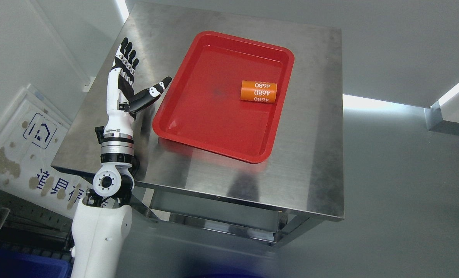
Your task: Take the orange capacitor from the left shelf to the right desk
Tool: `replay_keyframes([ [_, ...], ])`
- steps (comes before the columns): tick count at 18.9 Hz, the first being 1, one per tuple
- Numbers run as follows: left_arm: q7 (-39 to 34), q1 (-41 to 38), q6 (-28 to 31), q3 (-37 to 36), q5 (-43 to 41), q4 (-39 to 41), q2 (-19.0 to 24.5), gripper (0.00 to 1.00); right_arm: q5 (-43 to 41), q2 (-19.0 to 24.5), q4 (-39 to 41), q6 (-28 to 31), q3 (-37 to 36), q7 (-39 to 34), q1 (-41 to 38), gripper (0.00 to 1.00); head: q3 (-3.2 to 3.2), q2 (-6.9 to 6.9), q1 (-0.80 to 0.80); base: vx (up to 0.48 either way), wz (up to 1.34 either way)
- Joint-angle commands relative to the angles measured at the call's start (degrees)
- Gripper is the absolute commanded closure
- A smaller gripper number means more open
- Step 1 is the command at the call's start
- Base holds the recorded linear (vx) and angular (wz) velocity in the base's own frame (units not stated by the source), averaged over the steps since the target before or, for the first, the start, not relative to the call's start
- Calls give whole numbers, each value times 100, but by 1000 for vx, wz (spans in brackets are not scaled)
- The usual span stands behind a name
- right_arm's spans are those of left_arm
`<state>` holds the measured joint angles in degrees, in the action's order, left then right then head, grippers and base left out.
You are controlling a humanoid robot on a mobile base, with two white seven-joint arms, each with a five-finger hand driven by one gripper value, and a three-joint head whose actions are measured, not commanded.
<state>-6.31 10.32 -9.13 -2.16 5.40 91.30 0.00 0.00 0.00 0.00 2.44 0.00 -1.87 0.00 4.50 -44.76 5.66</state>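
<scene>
The orange capacitor [258, 91] is laid in the red tray [175, 127] on the worktop [314, 154]; the left robot hand [127, 83] is held spread, empty, beside the tray.

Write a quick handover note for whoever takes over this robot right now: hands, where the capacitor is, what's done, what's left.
Left hand: open, fingers spread, holding nothing, over the steel desk just left of the red tray.
Right hand: not in view.
Orange capacitor: lying on its side inside the tray, toward its right part, well apart from the hand.
Done: the capacitor is already on the desk, in the tray, released.
Left: apparently only drawing the left arm back; no shelf shows in this view.
</scene>
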Motion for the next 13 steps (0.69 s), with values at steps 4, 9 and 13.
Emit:
replay_keyframes([
  [4,16,-224,26,243,5,169,100,0,18,-100,193,2,-62,3,9,0,0,0,0,7,-34],
  [9,147,232,34,173,5,248,100,0,18,-100,193,2,-62,3,9,0,0,0,0,5,-25],
  [13,165,523,237,32,5,336,100,0,18,-100,193,2,-62,3,9,0,0,0,0,-11,18],
])
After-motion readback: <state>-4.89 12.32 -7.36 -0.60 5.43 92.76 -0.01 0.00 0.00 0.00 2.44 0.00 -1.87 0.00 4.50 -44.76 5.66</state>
